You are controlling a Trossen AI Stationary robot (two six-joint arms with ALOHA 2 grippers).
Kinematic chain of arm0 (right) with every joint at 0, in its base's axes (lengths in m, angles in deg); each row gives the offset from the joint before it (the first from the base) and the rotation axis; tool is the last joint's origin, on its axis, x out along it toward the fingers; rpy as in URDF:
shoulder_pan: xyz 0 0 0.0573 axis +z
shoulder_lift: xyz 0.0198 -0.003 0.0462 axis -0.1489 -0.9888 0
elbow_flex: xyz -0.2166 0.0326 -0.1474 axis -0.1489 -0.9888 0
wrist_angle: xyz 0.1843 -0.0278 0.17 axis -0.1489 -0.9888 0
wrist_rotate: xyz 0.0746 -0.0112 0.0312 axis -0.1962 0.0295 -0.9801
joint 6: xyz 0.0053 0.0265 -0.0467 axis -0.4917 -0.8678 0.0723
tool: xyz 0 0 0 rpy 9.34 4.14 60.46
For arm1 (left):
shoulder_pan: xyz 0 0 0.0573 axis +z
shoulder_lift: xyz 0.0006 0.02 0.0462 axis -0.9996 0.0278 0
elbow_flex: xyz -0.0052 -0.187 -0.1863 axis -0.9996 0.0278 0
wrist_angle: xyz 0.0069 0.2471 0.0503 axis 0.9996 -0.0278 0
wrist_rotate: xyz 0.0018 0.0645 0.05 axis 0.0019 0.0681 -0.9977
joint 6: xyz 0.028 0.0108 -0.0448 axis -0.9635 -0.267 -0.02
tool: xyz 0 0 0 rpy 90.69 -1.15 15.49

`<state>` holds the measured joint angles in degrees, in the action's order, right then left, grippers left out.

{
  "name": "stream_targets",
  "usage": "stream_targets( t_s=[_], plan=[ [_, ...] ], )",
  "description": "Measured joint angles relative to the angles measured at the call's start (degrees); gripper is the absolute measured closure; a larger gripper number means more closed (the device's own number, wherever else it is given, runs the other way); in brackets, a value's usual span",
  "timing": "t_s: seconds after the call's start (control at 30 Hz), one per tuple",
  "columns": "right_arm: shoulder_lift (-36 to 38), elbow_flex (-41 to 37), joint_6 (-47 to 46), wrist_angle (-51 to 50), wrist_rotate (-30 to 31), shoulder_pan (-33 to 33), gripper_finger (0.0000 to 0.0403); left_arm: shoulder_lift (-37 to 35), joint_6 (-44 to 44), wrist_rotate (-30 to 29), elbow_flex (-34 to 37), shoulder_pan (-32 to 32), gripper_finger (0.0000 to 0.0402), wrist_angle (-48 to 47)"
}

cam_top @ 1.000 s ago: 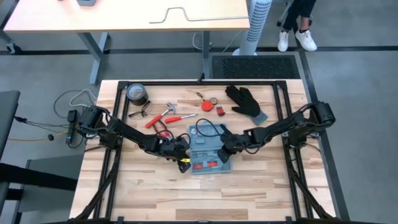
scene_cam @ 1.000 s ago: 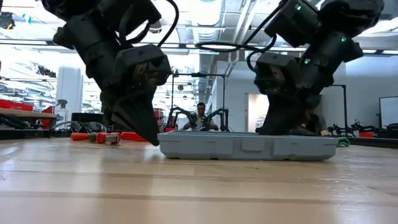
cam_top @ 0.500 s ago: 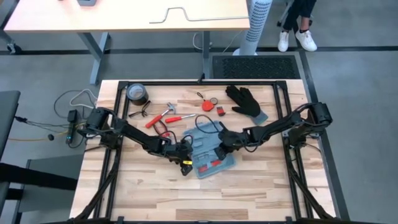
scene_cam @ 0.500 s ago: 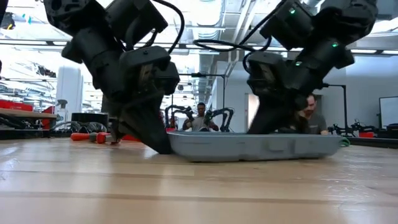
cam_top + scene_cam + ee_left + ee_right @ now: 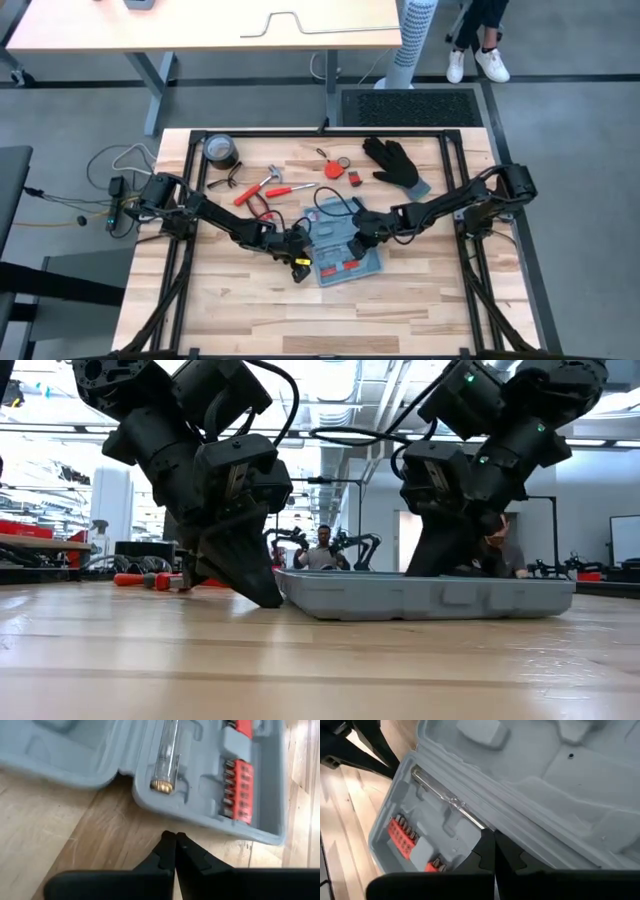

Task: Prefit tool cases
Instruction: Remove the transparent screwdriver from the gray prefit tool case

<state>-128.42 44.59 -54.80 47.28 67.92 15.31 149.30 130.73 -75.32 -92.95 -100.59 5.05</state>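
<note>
While both closed tools flank the case (image 5: 343, 252) | wrists and high view show red bits (image 5: 237, 790)

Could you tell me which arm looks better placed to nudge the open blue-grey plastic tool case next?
Probably left: the left gripper, shut, rests on the table at the blue-grey plastic tool case; the right gripper is over its interior.

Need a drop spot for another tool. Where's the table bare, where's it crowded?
Bare: the near strip of table below the tool case, and the right side below the glove. Crowded: far-left, tape roll, hammer, and centre, left gripper and right gripper at the case.
</note>
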Motion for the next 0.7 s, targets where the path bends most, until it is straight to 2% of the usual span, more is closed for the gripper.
stream_targets(
  t_s=[0.33, 0.7],
  plan=[
    [0.42, 0.33, -0.02, -8.69, 2.73, 1.57, 0.0403, 0.30, -1.12, 0.42, 0.12, 0.05, 0.0401, 3.04],
    [0.42, 0.36, -0.22, -13.39, 4.01, 2.27, 0.0403, 0.38, -5.60, 0.85, -4.37, 0.11, 0.0401, 2.35]
  ],
)
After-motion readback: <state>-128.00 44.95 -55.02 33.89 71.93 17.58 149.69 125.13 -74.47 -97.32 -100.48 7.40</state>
